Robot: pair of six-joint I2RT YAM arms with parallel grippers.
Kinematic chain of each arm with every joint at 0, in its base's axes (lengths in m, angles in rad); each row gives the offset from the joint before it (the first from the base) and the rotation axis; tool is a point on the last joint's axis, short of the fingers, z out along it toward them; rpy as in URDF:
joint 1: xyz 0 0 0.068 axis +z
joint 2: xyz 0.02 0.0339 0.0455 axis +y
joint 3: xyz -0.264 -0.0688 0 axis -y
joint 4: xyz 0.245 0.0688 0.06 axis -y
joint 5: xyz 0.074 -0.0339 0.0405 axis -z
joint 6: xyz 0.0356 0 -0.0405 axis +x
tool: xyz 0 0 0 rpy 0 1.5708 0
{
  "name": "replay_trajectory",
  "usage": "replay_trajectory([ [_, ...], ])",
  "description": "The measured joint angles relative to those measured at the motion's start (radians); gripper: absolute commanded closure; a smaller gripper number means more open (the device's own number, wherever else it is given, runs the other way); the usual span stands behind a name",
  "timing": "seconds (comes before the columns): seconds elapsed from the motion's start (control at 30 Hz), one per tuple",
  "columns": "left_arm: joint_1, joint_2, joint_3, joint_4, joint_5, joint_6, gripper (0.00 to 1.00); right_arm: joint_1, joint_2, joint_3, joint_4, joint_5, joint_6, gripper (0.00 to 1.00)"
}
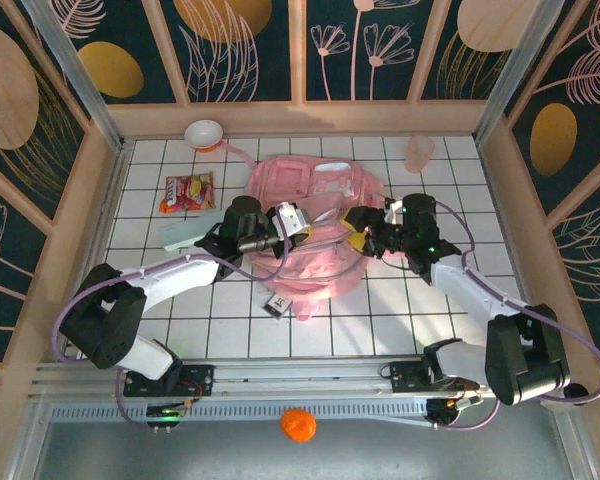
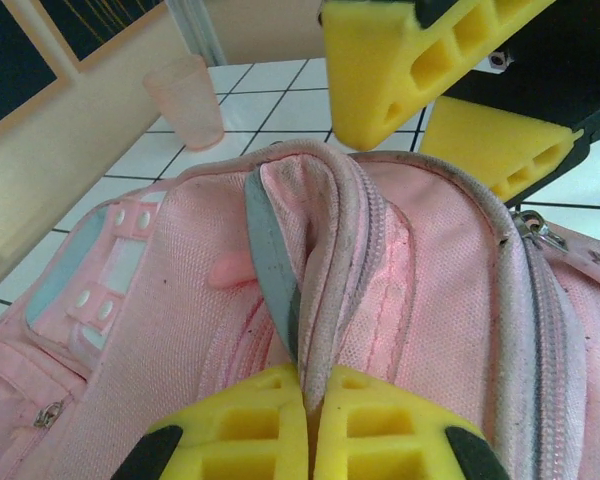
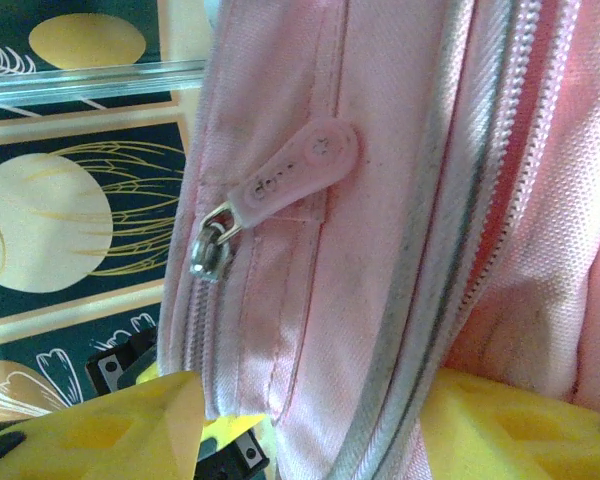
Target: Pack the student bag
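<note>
The student bag (image 1: 315, 262), a large pink backpack, lies flat in the middle of the white tiled table. My left gripper (image 1: 298, 222) comes in from the left and is shut on a raised fold of the bag's zipper rim (image 2: 330, 250), its yellow fingers (image 2: 240, 425) pressed together on the fabric. From the right, my right gripper (image 1: 358, 238) is closing on the bag's edge; pink fabric and a zipper track (image 3: 380, 300) fill the gap between its yellow fingers (image 3: 520, 430). A pink zipper pull (image 3: 280, 185) hangs just above them. The two grippers face each other closely, and the right gripper (image 2: 430, 125) stands just beyond the held fold.
A translucent pink cup (image 1: 418, 152) stands at the back right. A pink bowl (image 1: 204, 132) and a snack packet (image 1: 187, 190) lie at the back left, with a pale green box (image 1: 185, 234) under the left arm. A small tag (image 1: 278, 303) lies by the bag's near edge. An orange ball (image 1: 298, 425) sits beyond the rail.
</note>
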Motion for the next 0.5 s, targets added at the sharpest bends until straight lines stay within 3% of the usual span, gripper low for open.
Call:
replay_trajectory([
  [0.2,0.003,0.0,0.002,-0.014,0.019,0.053,1.0,0.003,0.017,0.0,0.042,-0.003,0.032,0.59],
  [0.27,0.006,0.0,0.008,-0.024,0.021,0.067,1.0,0.004,0.021,0.0,0.058,-0.003,0.045,0.72],
  [0.37,0.006,0.0,0.016,-0.03,0.0,0.076,1.0,0.004,0.024,0.0,0.064,0.002,0.049,1.0],
  [0.43,0.006,0.0,0.019,-0.031,-0.025,0.074,0.98,0.005,0.024,0.0,0.059,0.017,0.053,1.0],
  [0.5,0.004,0.0,0.02,-0.031,-0.049,0.066,0.91,0.01,0.021,0.0,0.053,0.035,0.051,1.0],
])
